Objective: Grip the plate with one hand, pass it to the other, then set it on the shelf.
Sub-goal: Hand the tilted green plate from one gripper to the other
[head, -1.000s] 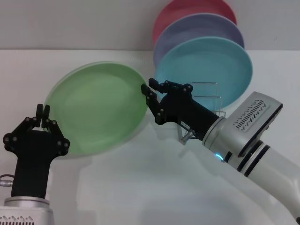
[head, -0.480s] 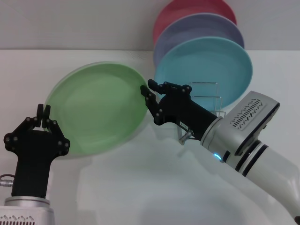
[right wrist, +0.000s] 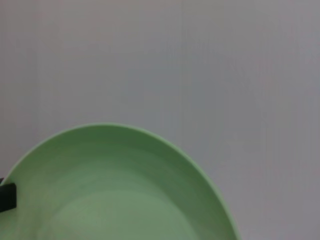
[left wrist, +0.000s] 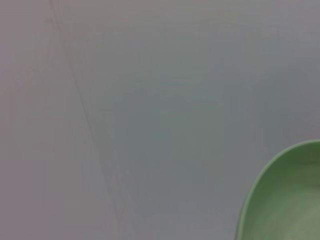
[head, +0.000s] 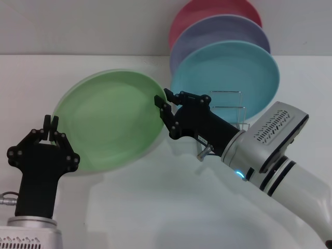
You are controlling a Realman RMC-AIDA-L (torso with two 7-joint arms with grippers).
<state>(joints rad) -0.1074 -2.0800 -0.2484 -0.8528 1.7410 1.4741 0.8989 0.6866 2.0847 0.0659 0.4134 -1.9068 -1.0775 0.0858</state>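
At the far left, the left gripper (head: 50, 123) is seen with its fingertips pressed together on the lower-left rim of the plate (head: 111, 119), so the plate is pinched there and held tilted above the white table (head: 155, 207). A slip is the first risk: only a thin edge is caught, and the smooth plastic could pivot or drop if the pinch were loosened without the other side secured.

The plate itself is round, shallow and light green, with a raised rim; its hollow face is turned toward the head camera (the same green curve is seen in both wrist views).

At its right edge, the right gripper (head: 161, 102) is placed with its fingers closed, one on each side of the rim, and a clamp is judged to be made already. A handover done too early could let the plate fall; a misjudged move could push it out of the left pinch.

Further right, the shelf (head: 226, 108) stands just behind the right arm, a turquoise plate (head: 228, 78) already leaning in it, with a lavender plate (head: 220, 33) behind. A collision with these could be caused by a careless swing.
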